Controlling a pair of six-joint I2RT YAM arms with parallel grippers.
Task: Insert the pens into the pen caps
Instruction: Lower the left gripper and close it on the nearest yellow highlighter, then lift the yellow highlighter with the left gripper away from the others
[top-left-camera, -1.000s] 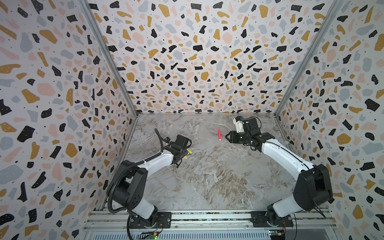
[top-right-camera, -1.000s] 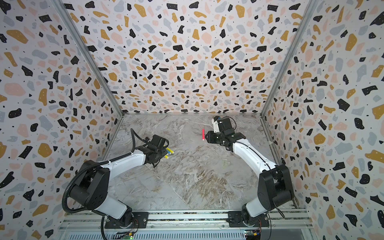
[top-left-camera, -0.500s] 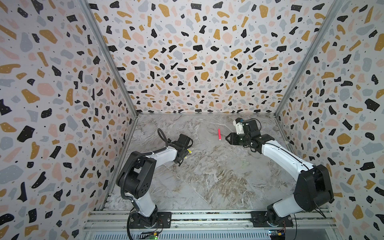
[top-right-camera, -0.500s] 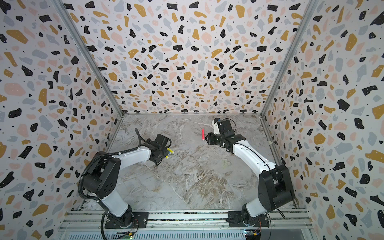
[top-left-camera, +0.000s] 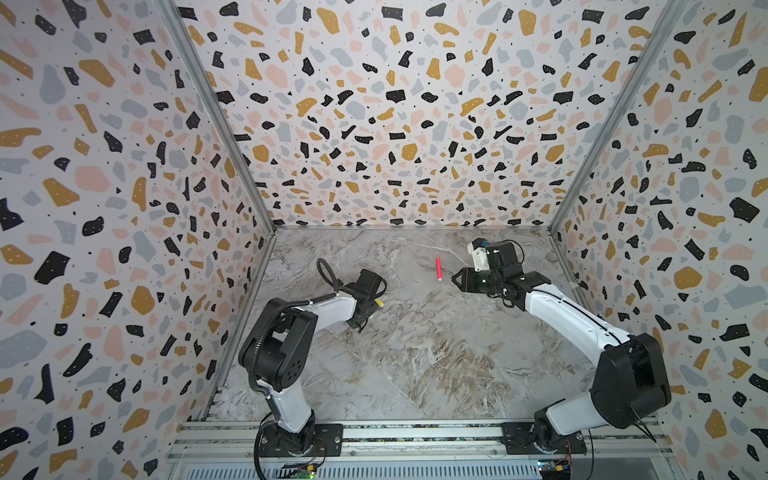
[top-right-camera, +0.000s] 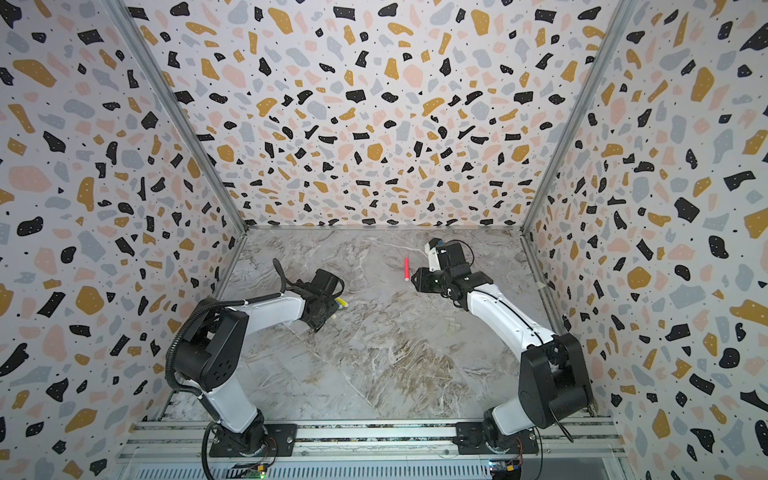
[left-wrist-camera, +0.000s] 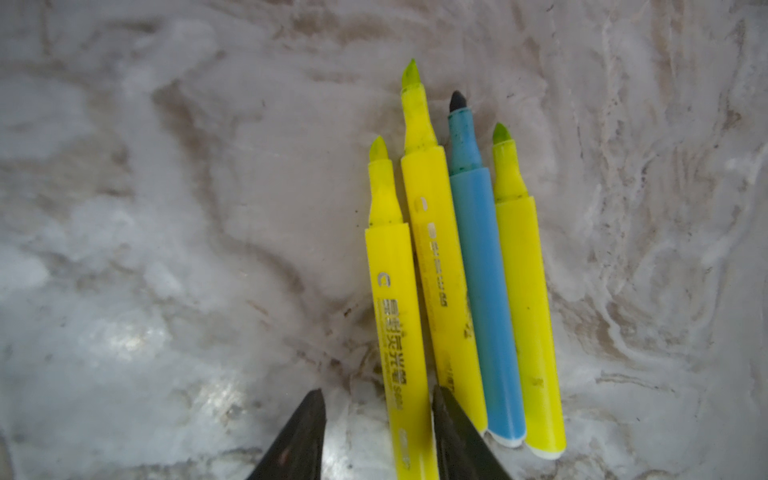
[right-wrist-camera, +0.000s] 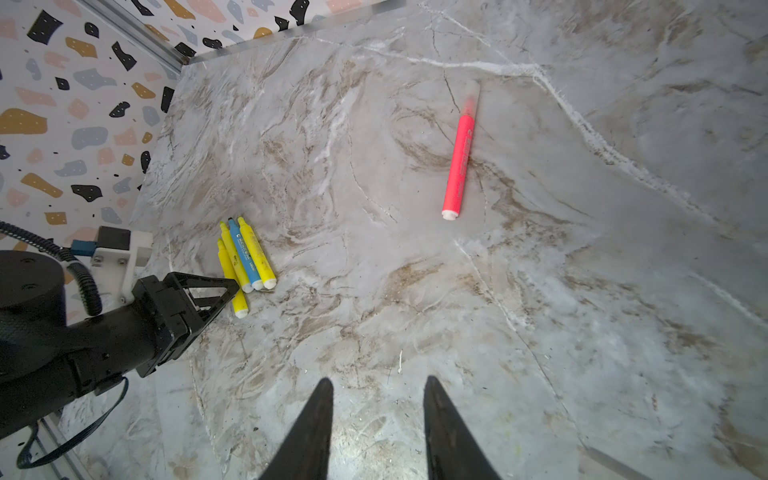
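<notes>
Three yellow pens and a blue pen lie uncapped, side by side, on the marble floor at the left; they also show in the right wrist view. My left gripper is open and straddles the outermost yellow pen, which rests against one finger with a gap to the other. A pink-red pen lies alone further back, its tip inside a clear cap; it appears in both top views. My right gripper is open and empty, near the pink-red pen.
Terrazzo-patterned walls close in the marble floor on three sides. Small clear pieces lie beside the right arm, too faint to identify. The left gripper shows low over the pen group in the right wrist view.
The left arm's elbow has swung in and its jaws have narrowed around the yellow pen. The right arm has barely moved.
</notes>
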